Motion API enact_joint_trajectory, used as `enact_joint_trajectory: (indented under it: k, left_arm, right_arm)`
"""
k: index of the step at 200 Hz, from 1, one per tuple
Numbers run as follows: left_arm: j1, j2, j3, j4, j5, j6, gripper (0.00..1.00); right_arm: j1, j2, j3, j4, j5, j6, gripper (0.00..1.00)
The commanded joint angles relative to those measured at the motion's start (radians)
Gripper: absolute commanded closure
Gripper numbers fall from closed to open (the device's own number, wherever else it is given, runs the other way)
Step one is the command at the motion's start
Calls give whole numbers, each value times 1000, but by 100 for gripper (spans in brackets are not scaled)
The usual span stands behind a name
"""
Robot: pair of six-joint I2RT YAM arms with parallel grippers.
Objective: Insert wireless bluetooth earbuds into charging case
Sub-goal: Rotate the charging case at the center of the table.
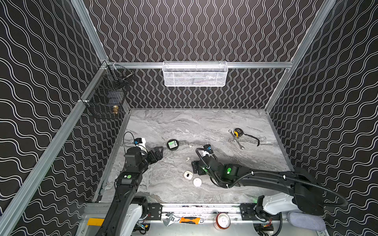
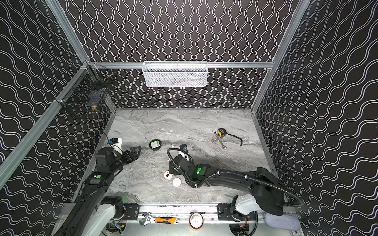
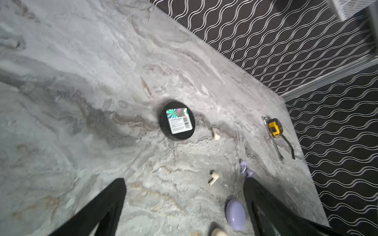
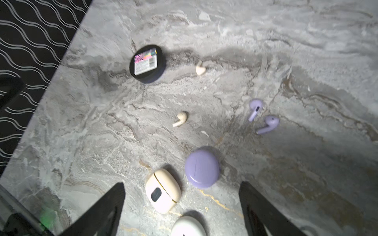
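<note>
In a top view the disc [image 1: 172, 144] lies near mid-frame, one earbud [image 1: 190, 145] just right of it, another earbud [image 1: 187, 158] below, a case [image 1: 187, 175] lower, left of my right arm [image 1: 255, 177].

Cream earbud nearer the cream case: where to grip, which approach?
The cream earbud lies flat on the table, nothing touching it. Probably come straight down and pinch across the neck where stem meets head: lying flat, it offers no side face above the table.
</note>
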Motion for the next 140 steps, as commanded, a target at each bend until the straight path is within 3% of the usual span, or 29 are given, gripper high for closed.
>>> enact_joint_trajectory:
  k: [1,23,54,140]
  left_arm:
    - [1,-56,-35,-39,21,22,7]
    - [0,-111,-56,-85,11,39,9]
    - [0,-82,-91,-96,-24,68,16]
    - [0,-69,-109,-55,71,86,23]
  right_arm:
    - [17,15,10,-78,17,54,10]
    - [17,31,7,-82,18,46,11]
    - [16,106,43,-65,3,33,12]
    - [-39,263,128,-77,-59,18,20]
